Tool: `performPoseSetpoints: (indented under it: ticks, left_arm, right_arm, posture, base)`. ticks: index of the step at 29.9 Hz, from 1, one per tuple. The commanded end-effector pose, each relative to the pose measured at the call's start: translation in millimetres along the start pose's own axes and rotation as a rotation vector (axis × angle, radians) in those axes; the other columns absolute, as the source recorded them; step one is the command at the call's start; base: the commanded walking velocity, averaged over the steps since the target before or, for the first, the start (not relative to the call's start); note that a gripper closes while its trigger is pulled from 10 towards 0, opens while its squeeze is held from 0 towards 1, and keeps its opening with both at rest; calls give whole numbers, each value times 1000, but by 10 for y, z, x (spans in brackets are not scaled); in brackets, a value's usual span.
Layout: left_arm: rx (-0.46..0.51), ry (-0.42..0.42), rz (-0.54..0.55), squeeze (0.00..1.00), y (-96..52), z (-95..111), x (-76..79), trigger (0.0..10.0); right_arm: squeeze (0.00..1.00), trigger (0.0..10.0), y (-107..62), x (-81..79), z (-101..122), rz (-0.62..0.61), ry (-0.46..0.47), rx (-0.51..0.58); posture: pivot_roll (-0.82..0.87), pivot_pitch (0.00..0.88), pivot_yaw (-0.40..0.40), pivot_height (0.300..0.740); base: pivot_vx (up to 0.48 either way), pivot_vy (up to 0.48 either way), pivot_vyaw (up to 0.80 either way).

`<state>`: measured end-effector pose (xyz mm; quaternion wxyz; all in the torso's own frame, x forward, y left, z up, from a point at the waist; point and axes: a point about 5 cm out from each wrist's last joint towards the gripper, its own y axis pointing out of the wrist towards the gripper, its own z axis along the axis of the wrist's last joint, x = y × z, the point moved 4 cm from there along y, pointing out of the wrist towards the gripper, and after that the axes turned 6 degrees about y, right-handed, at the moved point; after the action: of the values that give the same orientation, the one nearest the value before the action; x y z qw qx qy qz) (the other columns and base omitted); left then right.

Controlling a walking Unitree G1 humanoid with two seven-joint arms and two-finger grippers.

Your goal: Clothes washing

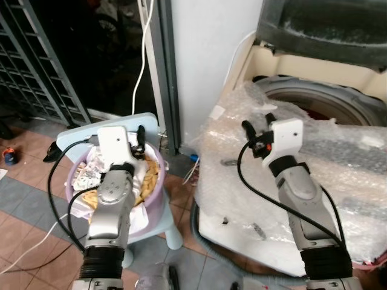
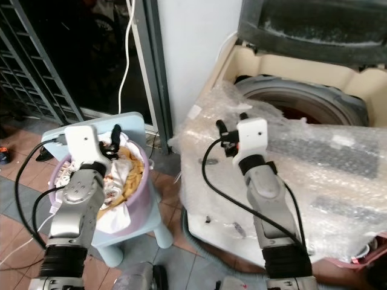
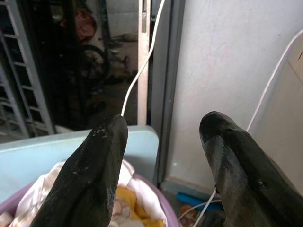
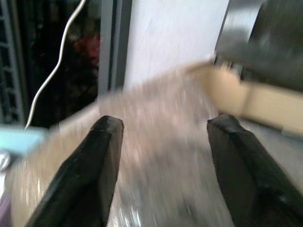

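Tiled floor [image 1: 24, 181], white wall [image 1: 205, 54], dark metal grille [image 1: 30, 66]

Floor of brown and grey tiles [image 1: 27, 181] carries all. Pale blue plastic stool [image 1: 158, 220] stands on it, lilac round plastic basin [image 2: 140, 187] heaped with white and yellow clothes [image 2: 124, 172] on top. Beside stool, top-loading washing machine wrapped in clear bubble wrap [image 1: 242, 175]. White cable [image 1: 24, 251] trails over tiles.

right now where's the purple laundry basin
In the left eye view it is low on the robot's left: the round purple plastic basin of clothes sits on a pale blue stool, under the left claw.
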<state>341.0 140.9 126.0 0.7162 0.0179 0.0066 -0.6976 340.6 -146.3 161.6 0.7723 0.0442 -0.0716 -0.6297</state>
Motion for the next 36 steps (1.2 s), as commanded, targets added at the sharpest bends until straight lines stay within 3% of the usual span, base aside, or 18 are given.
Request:
performPoseSetpoints:
  ticks: [1, 5, 7, 15, 19, 25, 30, 32, 36]
  left_arm:
    - [5, 11, 34, 0, -33, 40, -74, 10000]
    - [6, 25, 6, 0, -100, 50, -22, 10000]
    - [-14, 40, 1, 0, -156, -38, -21, 10000]
    - [-49, 35, 13, 0, -263, -87, -20, 10000]
    - [-52, 58, 39, 0, -304, -116, -81, 10000]
    - [-36, 66, 18, 0, -303, -51, -71, 10000]
    - [-34, 110, 5, 0, -324, -23, -109, 10000]
    - [-89, 125, 29, 0, -407, -155, -217, 10000]
    - [-120, 139, 29, 0, -470, -236, -247, 10000]
  right_arm:
    - [1000, 10000, 21, -87, 89, 8, 10, 39]
    - [1000, 10000, 15, -230, 116, 36, 9, 66]
    - [1000, 10000, -8, -280, 64, 41, 11, 62]
    - [1000, 10000, -53, -248, -18, 41, 23, 19]
    - [1000, 10000, -87, -254, -73, 46, 13, 6]
    - [1000, 10000, -56, -196, -80, 42, -10, -8]
    - [1000, 10000, -58, -258, -94, 79, -31, -29]
    - [1000, 10000, -131, -304, -198, 88, -20, -58]
    - [1000, 10000, -166, -372, -310, 107, 2, -100]
  posture:
    - [-7, 34, 57, 740]
    - [-3, 39, 65, 740]
    - [-1, 24, 59, 740]
    - [12, 50, 50, 740]
    - [12, 63, 56, 740]
    - [18, 85, 57, 740]
    - [26, 126, 43, 740]
    - [37, 130, 60, 740]
    - [37, 134, 66, 740]
  base:
    - [0, 480, 0]
    - [0, 480, 0]
    - [0, 480, 0]
    - [0, 468, 0]
    - [0, 0, 0]
    - [0, 0, 798]
    - [0, 0, 768]
    - [0, 0, 559]
    - [0, 0, 583]
